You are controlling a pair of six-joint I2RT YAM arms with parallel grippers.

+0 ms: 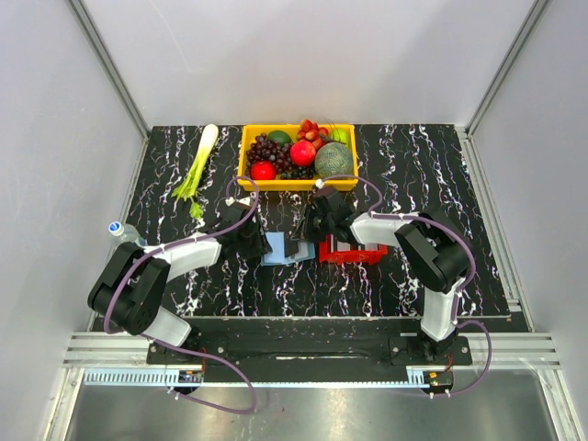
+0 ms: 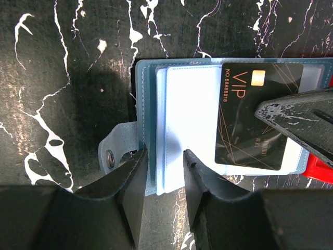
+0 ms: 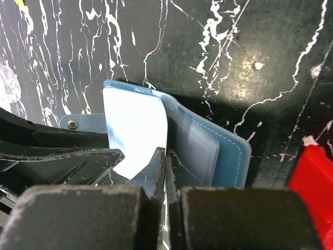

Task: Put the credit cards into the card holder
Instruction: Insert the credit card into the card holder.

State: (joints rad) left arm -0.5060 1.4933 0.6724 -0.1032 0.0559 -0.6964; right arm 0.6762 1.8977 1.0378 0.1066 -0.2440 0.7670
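Two fingers of the right gripper were pressed together on a thin black card. They pinched it at the end nearer the red tray and held it tilted over the clear pockets of the open card holder. Whether its leading edge had entered a pocket could not be told. Beside it, the left gripper had its jaws partly apart around the near edge of the holder's pale pages, and it seemed to be clamped on that strip to keep the holder open and steady. The holder lay on the dark marbled table, just left of the tray, its snap tab sticking out on the far side from the card. By my reading the job was at an early stage — this one card was being fed in, no card showed seated in a pocket, and any cards left in the tray were hidden from view. Both arms reached forward and bent inward from their bases, wrists tipped down, meeting over the holder near the middle of the table.
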